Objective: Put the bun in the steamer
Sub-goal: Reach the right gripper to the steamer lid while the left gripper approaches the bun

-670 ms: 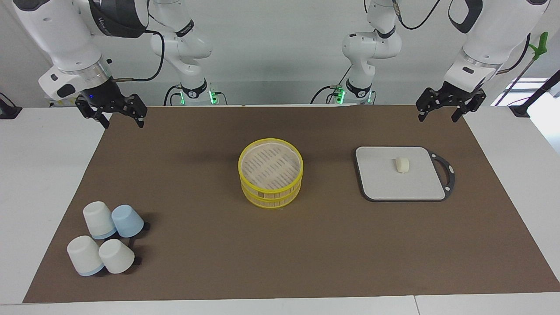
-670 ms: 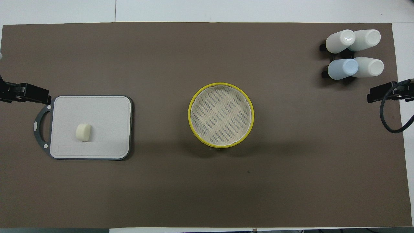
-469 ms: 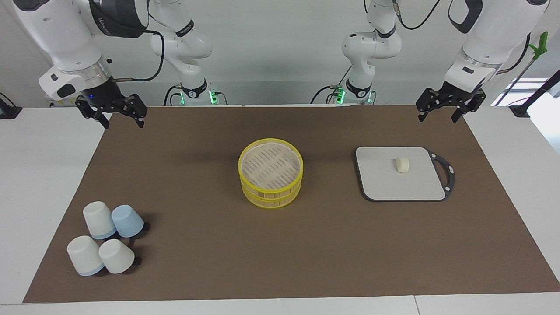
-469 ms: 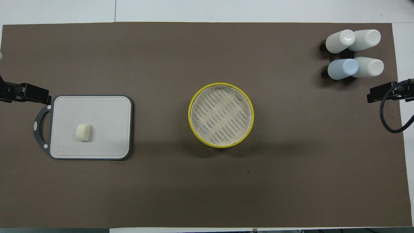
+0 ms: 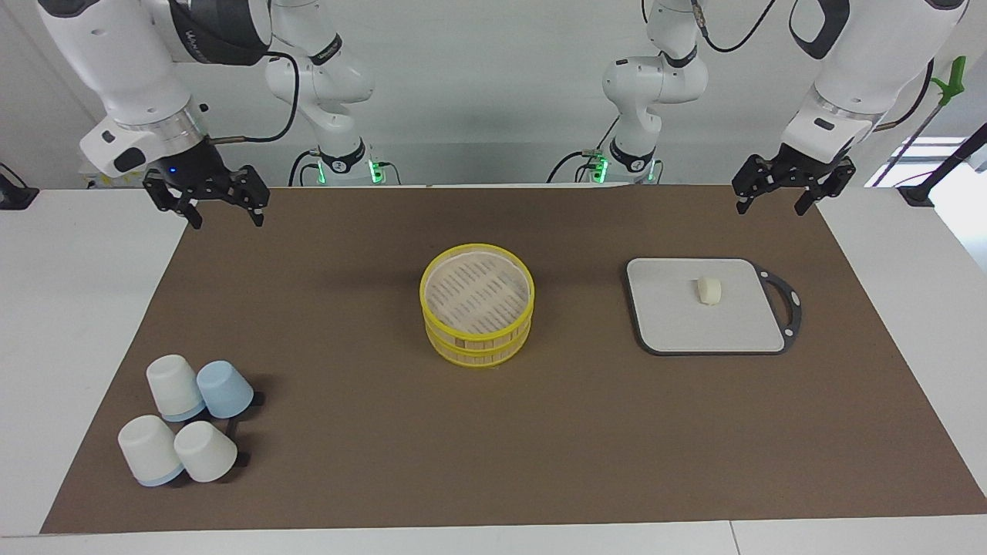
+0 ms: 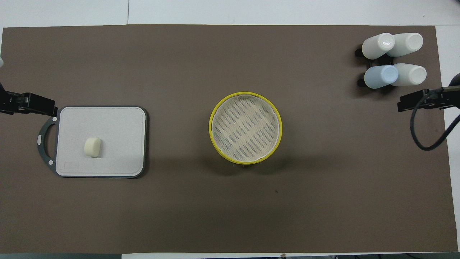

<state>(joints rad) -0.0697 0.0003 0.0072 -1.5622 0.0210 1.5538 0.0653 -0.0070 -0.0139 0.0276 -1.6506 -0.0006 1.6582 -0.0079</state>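
Note:
The bun [image 5: 709,290] is a small cream-white lump lying on a grey board [image 5: 694,327] toward the left arm's end of the table; it also shows in the overhead view [image 6: 93,147]. The steamer [image 5: 423,297], a yellow-rimmed basket closed with a woven lid, stands mid-table; its rim shows in the overhead view [image 6: 210,126]. My left gripper [image 5: 771,206] hangs open and empty over the mat's edge, apart from the board. My right gripper [image 5: 226,222] hangs open and empty over the mat's corner at the other end.
The grey board [image 6: 118,144] has a black handle pointing to the table's end. Several upturned white and blue cups [image 5: 189,420] stand clustered at the right arm's end, farther from the robots [image 6: 391,61]. A brown mat [image 5: 493,447] covers the table.
My right gripper has shifted a little toward the middle of the table. The left gripper, bun and steamer have not moved.

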